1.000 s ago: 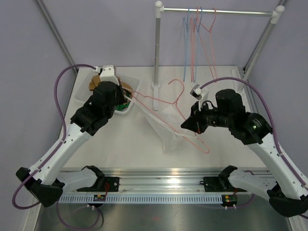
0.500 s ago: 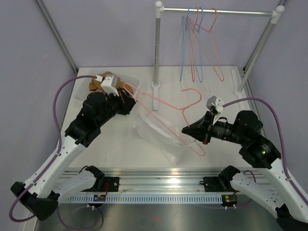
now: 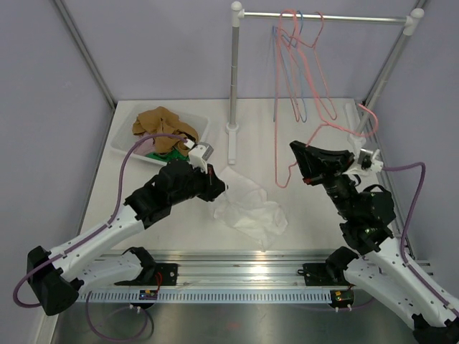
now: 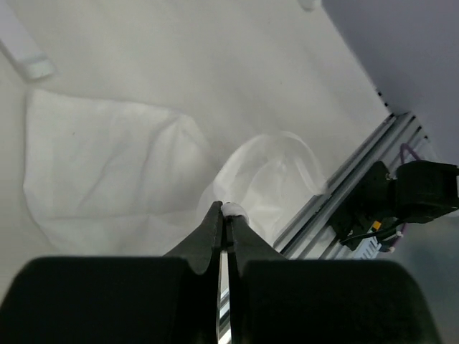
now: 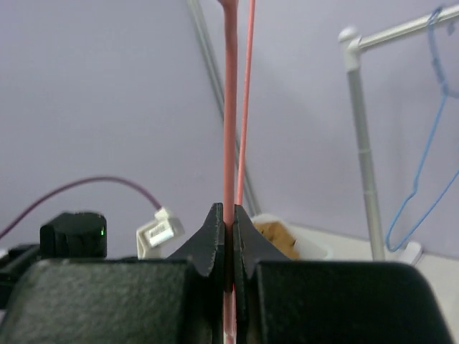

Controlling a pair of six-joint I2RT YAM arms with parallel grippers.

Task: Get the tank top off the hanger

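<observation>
- The left gripper [image 3: 221, 188] is closed tight, pinching a small fold at the edge of the white tank top [image 3: 247, 211].
- The tank top lies crumpled and mostly flat on the table [image 3: 301, 236], near the middle of its near edge and just in front of the rack's left post [image 3: 234, 72]. No hanger is inside it.
- The left wrist view shows the shirt's fabric spread out below the fingers [image 4: 214, 229], with the metal rail [image 4: 344, 190] of the near edge beyond it.
- The right gripper [image 5: 228, 215] is clamped shut on the wire of a pink hanger [image 5: 229, 107].
- That hanger is held in the air above the right half of the table, well apart from the tank top, with its hook end toward the right edge.
- A clear bin [image 3: 125, 132] at the far-left corner holds brown clothes [image 3: 163, 123].
- Several pink and blue hangers [image 3: 290, 72] hang from the rack's rail [image 3: 358, 19] along the far edge.
</observation>
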